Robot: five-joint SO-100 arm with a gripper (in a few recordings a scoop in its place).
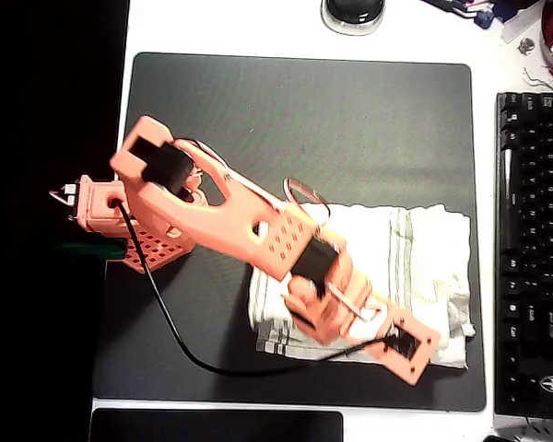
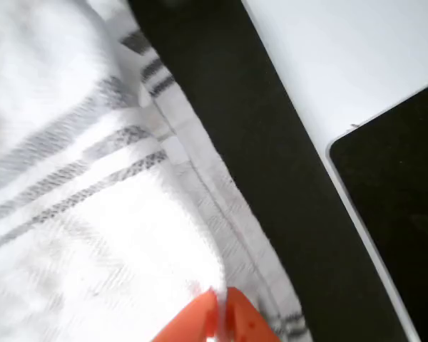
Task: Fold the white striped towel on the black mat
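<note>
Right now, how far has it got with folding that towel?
Looks partly done: the white striped towel lies bunched in layers on the black mat, edges uneven. In hand: the pincer sits closed against the cloth near its front edge in the wrist view. Left, probably: another fold and tidying.

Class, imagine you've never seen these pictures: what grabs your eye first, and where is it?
The orange arm stretches diagonally across the black mat in the overhead view. Its end effector sits over the white striped towel, bunched at the mat's lower right. A black keyboard lines the right edge.
</note>
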